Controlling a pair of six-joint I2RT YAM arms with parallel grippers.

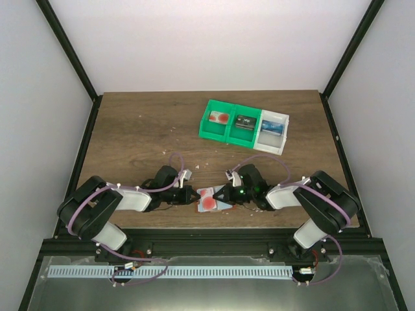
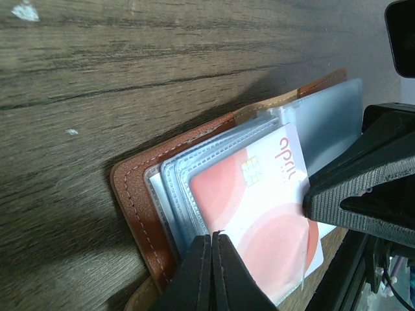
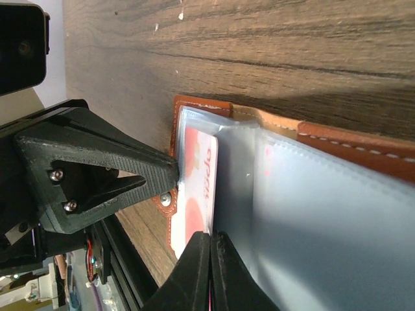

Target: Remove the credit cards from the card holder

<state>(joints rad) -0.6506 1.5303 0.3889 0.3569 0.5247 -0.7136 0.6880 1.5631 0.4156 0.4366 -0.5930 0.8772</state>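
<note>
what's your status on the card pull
Left gripper and right gripper both shut, the right on the card, the left pinching at the open reddish-brown leather card holder. White plastic card with red round marks not yet free of it. Nothing blocking.

The left arm [image 1: 97, 210] and the right arm [image 1: 324, 197] are built of black joints and white shells. Purple cables [image 1: 174, 159] are looped along them. The fingers [image 3: 97, 146] are formed as black ribbed wedges, fastened with silver screws [image 3: 55, 174]. A green light [image 1: 241, 192] is shown on one wrist

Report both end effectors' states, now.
Left end effector: closed, pinching the card holder.
Right end effector: closed on the white-and-red card.
</note>
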